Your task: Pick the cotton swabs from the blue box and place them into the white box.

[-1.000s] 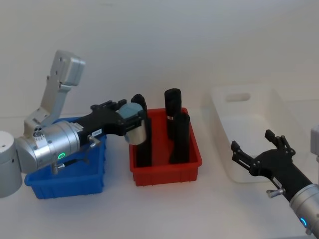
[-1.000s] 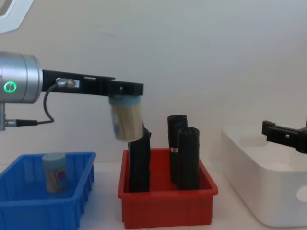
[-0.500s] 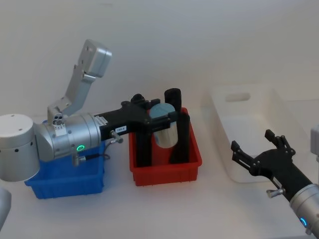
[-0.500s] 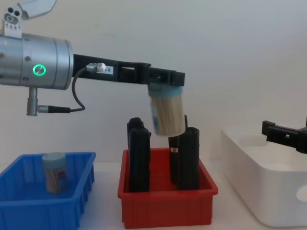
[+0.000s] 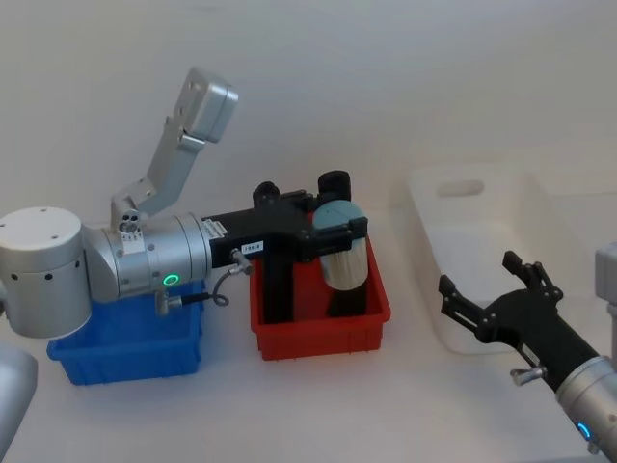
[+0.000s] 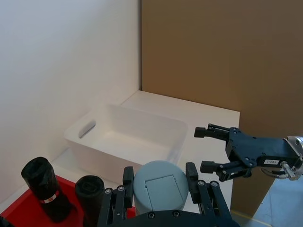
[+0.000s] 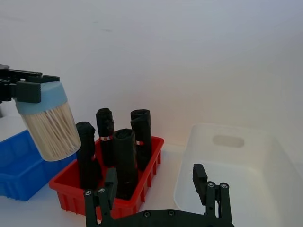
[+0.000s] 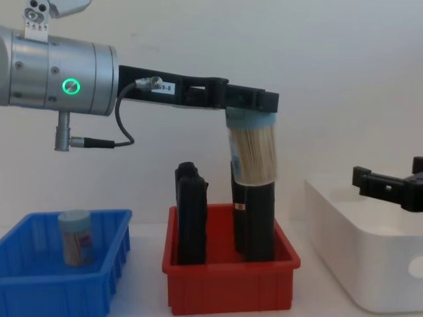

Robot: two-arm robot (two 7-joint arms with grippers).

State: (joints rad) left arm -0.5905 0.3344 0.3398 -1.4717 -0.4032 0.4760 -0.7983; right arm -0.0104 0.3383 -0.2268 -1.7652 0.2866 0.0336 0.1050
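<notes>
swab tub held above the red bin, short of the white box

the left gripper (image 8: pixel 251 111) reaches out from the robot's left side. its black fingers (image 8: pixel 266 102) are clamped on either side of the light blue lid of a clear cylindrical tub of cotton swabs (image 8: pixel 253 155). the tub hangs lid up and a little tilted, packed with pale beige sticks, over the right half of a red plastic bin (image 8: pixel 231 287) with ribbed sides. in the chest view its base overlaps the top of one of the tall black rolls (image 8: pixel 192 211) that stand upright in that bin. whether it touches the roll cannot be told.

left of the red bin and just beside it sits the bright blue open-topped plastic box (image 8: pixel 66 294). a second swab tub (image 8: pixel 75 236), with a light blue lid and a colourful label, stands upright inside it.

the large glossy white plastic box (image 8: pixel 370 271), with rounded corners and a thick rim, stands to the right of the red bin and apart from it. the held tub is well short of it.

the right gripper (image 5: pixel 476 274) hovers by the near side of the white box, its two black fingers spread wide with nothing between them. all three containers rest on a white table (image 5: pixel 318 405).
</notes>
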